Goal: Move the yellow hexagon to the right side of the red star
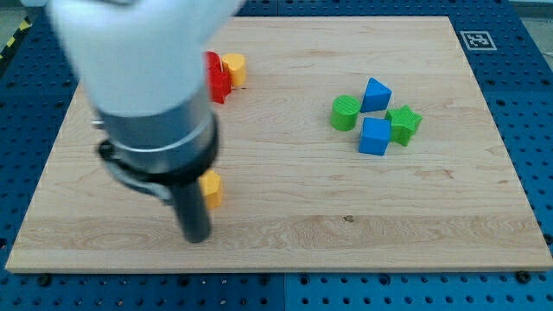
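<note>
Resting tip: my tip (pixel 195 237) sits at the near left, touching nothing visible; the rod has no jaws.
Near block: yellow block (pixel 212 189) just right of the rod.
Far left: another yellow block (pixel 234 67) touching the red star (pixel 216 78), on its right.

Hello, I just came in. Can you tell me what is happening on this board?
I am a robot arm with a push rod; my tip is near the view's bottom left, just below and beside a yellow block, touching or nearly so. A red block and another yellow block sit together at the view's top, partly hidden by my arm. At the view's right, two green blocks and two blue blocks are clustered.
</note>
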